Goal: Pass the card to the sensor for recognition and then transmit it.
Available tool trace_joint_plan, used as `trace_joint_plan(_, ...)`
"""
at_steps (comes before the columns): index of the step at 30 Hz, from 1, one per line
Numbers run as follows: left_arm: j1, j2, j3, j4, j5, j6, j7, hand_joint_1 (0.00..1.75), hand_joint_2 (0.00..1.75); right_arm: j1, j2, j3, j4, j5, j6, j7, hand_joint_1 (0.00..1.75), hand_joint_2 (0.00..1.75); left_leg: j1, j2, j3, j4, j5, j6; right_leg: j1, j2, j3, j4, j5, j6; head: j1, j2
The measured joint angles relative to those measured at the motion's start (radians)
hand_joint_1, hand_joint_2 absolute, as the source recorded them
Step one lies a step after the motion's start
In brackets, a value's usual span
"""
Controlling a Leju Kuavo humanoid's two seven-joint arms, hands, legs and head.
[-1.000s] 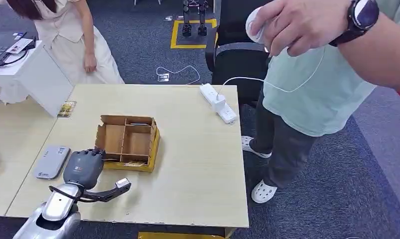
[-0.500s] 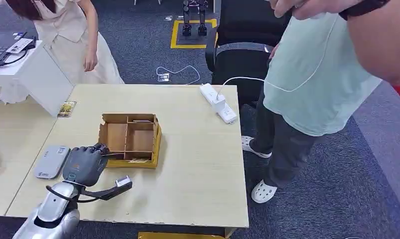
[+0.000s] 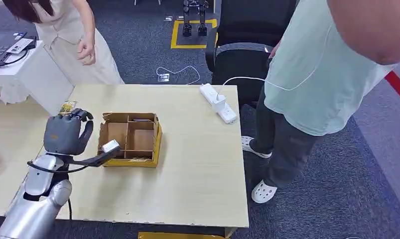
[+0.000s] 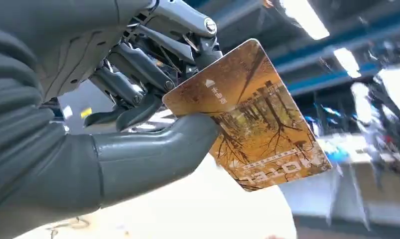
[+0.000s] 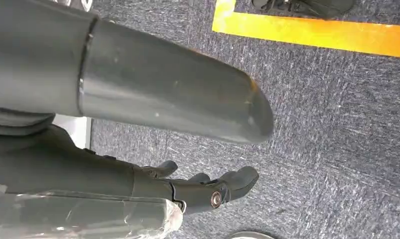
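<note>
My left hand (image 3: pixel 64 133) is raised above the table's left side, just left of the cardboard box (image 3: pixel 130 139). In the left wrist view its thumb and fingers (image 4: pixel 138 94) pinch an orange card (image 4: pixel 252 119) printed with autumn trees; most of the card sticks out free of the hand. In the head view the back of the hand hides the card. My right hand (image 5: pixel 202 191) hangs over the blue carpet, its fingers loosely apart and holding nothing.
The box has several compartments and a yellow base. A small picture card (image 3: pixel 67 106) lies on the wooden table (image 3: pixel 198 169) beyond my left hand. A white power strip (image 3: pixel 217 103) lies at the far right. One person (image 3: pixel 73 45) stands back left, another (image 3: pixel 312 84) close on the right.
My left hand has lifted from the box's front left corner and moved up and to the left. The person on the right has raised their hand out of the picture.
</note>
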Motion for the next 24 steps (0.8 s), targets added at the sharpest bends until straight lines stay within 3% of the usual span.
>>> trace_joint_plan(10, -0.199, -0.005, 0.053, 0.174, -0.183, 0.148, 0.123, 1.75, 1.75, -0.008, 0.004, 0.017, -0.001, 0.010, -0.002, 0.010, 0.00, 0.00, 0.000, 0.000, 0.000, 0.000, 0.000, 0.000, 0.000, 0.000, 0.000, 0.000, 0.000, 0.000, 0.000, 0.000)
trace_joint_plan(24, -0.296, -0.068, 0.063, 0.340, -0.206, 0.200, 0.112, 1.75, 1.75, -0.013, 0.008, 0.024, -0.003, 0.020, -0.002, 0.024, 0.00, 0.00, 0.000, 0.000, 0.000, 0.000, 0.000, 0.000, 0.000, 0.001, 0.000, 0.000, 0.000, 0.000, 0.000, 0.000)
